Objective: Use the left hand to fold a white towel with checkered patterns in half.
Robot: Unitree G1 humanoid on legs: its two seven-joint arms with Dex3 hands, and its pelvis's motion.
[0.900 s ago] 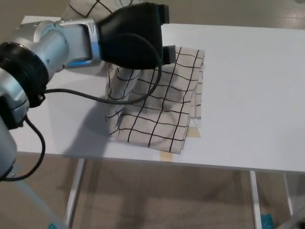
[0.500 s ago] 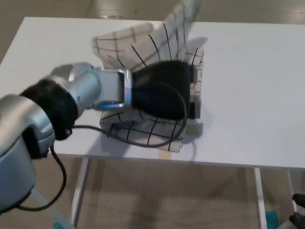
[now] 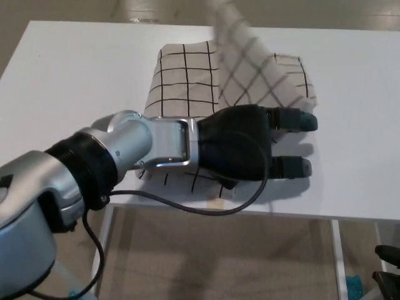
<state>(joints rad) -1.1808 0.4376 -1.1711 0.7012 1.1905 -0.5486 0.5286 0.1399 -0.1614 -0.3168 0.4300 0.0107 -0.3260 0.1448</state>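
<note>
Left hand (image 3: 250,150) fingers spread, holding nothing, over towel (image 3: 187,81) near table (image 3: 62,69) front edge; one flap airborne, fold not flat yet

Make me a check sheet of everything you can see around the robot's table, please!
Surface: white table, bare apart from the towel.
Job's things: white checkered towel lies rumpled on the table, one blurred flap raised above it.
Clutter: a small tan tape patch at the front edge.
Hands: left hand over the towel's near part, fingers spread and holding nothing; right hand partly in view at lower right.
Cables: black cable loops from the left arm to the hand.
Surroundings: tan floor, white table legs.
</note>
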